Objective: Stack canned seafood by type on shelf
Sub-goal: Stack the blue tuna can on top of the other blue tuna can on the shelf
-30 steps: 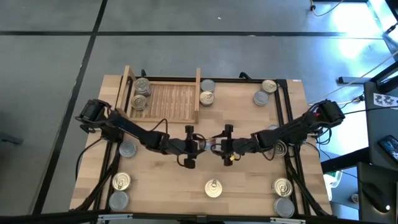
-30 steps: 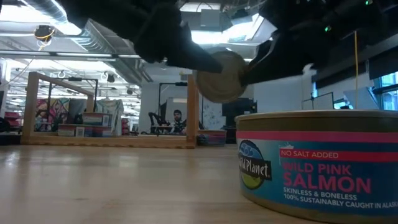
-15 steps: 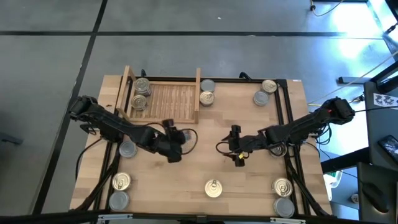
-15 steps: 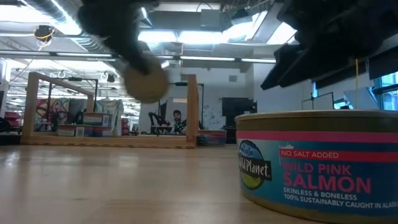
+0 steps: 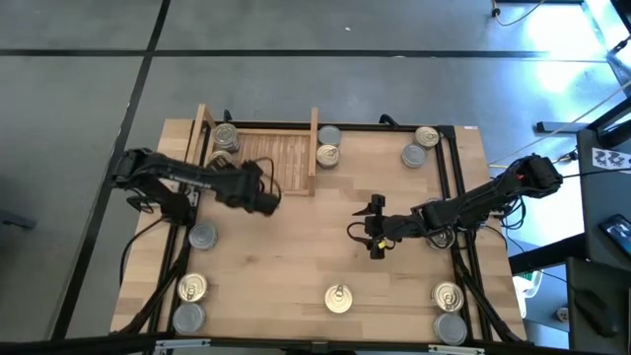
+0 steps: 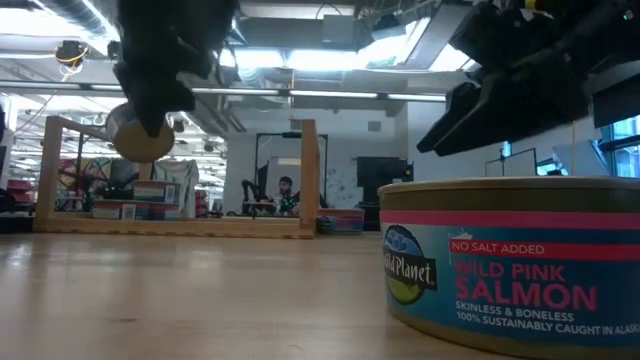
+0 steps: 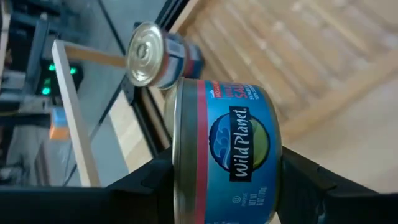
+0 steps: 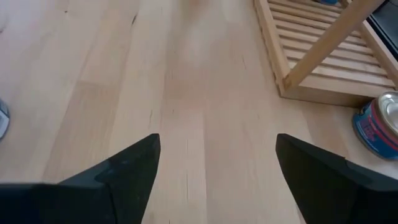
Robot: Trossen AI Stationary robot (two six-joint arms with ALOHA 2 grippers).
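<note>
My left gripper (image 5: 262, 195) hovers over the near edge of the shelf (image 5: 271, 163), shut on a blue-labelled can (image 7: 227, 149) that shows raised in the low view (image 6: 140, 135). Another can with a golden top (image 7: 146, 53) stands at the shelf's left end (image 5: 225, 138). My right gripper (image 5: 375, 229) is open above bare table right of centre, nothing between its fingers (image 8: 130, 168). A can labelled "salmon" (image 6: 510, 265) stands near the table's front edge. My left gripper pinches the blue-labelled can between its two fingers, one finger on each flat end (image 7: 177, 168). The fingers slant down toward the shelf. The can is tilted in the hold, its label wall (image 7: 239, 143) toward the wrist camera, lifted clear of table and shelf.
Two cans (image 5: 328, 153) stand just right of the shelf's right board, two more (image 5: 419, 145) at the far right. Loose cans lie along the left edge (image 5: 202, 237), the near edge (image 5: 338, 298) and the near right corner (image 5: 449, 296). The shelf's slats are bare right of its cans.
The two grippers met at the can over the table's middle. My left gripper has carried it up and toward the far left, to the shelf, turning its wrist, so the can now tips toward upright. My right gripper has let go and drawn back slightly toward the right.
</note>
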